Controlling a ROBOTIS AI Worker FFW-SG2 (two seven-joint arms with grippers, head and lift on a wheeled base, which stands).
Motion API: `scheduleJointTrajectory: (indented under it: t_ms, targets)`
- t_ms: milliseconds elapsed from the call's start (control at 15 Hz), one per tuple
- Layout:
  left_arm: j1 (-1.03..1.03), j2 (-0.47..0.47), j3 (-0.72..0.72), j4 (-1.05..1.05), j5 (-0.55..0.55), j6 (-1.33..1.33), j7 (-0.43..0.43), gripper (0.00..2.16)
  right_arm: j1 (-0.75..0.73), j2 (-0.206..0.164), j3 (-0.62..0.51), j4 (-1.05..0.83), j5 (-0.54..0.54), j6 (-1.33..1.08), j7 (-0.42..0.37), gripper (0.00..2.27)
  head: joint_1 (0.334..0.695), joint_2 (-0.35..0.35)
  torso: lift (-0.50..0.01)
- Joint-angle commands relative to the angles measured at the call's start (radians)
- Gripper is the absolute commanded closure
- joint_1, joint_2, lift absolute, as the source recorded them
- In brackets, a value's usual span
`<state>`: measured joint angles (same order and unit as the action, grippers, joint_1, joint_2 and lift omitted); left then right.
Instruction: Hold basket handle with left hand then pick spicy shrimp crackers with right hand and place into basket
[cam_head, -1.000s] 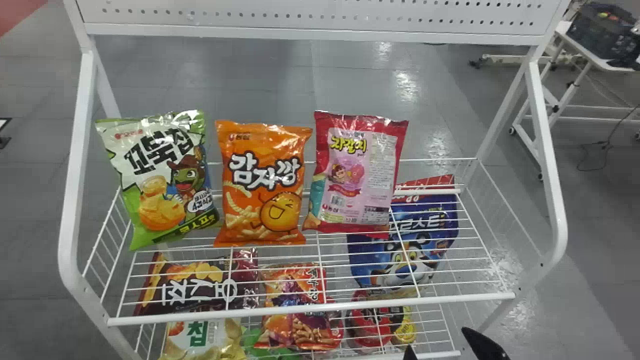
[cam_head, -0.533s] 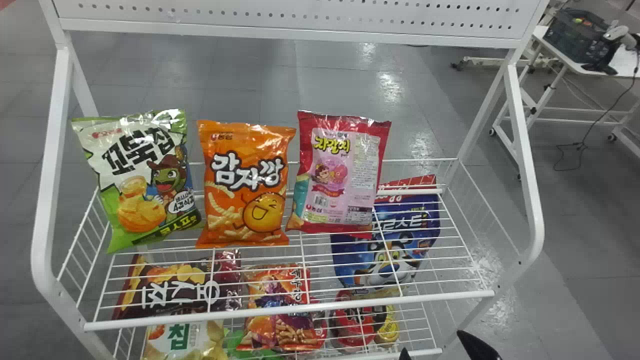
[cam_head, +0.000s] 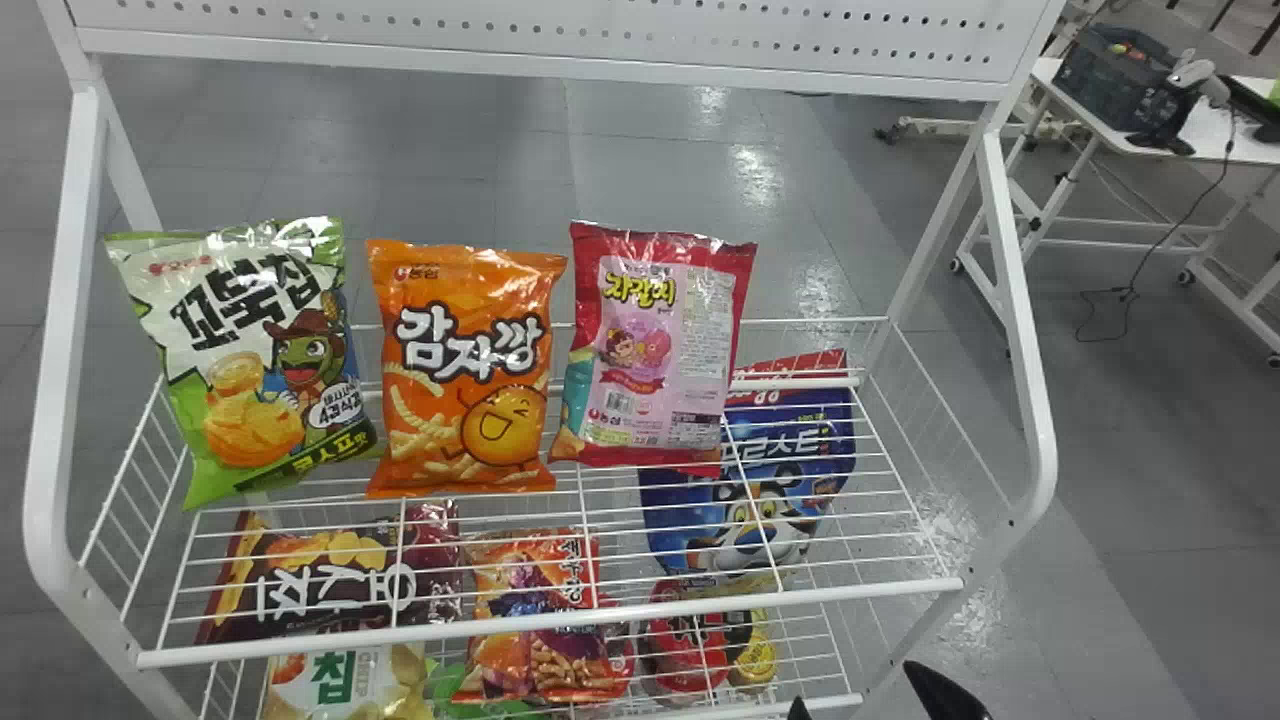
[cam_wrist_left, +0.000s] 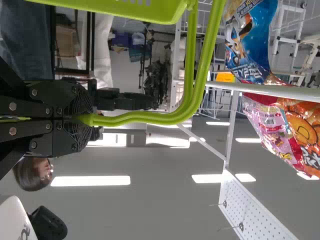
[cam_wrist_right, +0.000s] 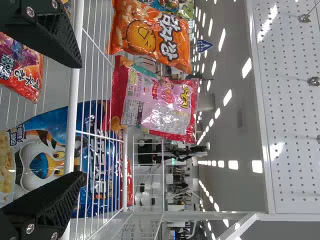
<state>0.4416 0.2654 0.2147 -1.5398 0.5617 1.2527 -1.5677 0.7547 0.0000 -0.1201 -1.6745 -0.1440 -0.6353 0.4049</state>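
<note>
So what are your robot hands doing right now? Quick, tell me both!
Left gripper: closed, holding the green basket handle.
Right gripper: open, its two fingers wide apart, holding nothing.

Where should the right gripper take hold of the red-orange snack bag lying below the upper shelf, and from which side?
Best midway up: a fold of the bag pinched between the fingers of the right gripper. Come from the front, beneath the upper shelf, whose wires bar the way from above. The snack bag is pillow-shaped, so squeeze lightly.
</note>
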Motion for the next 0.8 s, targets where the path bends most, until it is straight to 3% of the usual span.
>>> scheduleJointTrajectory:
  t_ms: [0, 733]
  targets:
    - [-0.003, 0.0, -0.003, 0.001, 0.0, -0.002, -0.013, 2.14, 0.0, 0.001, -0.004, 0.004, -0.002, -0.004, 0.0, 0.03, 0.695, -0.179, -0.01]
    - [-0.017, -0.002, -0.015, 0.017, -0.006, 0.001, -0.013, 2.14, -0.006, 0.001, -0.012, 0.026, 0.0, -0.01, -0.009, 0.03, 0.695, -0.205, -0.01]
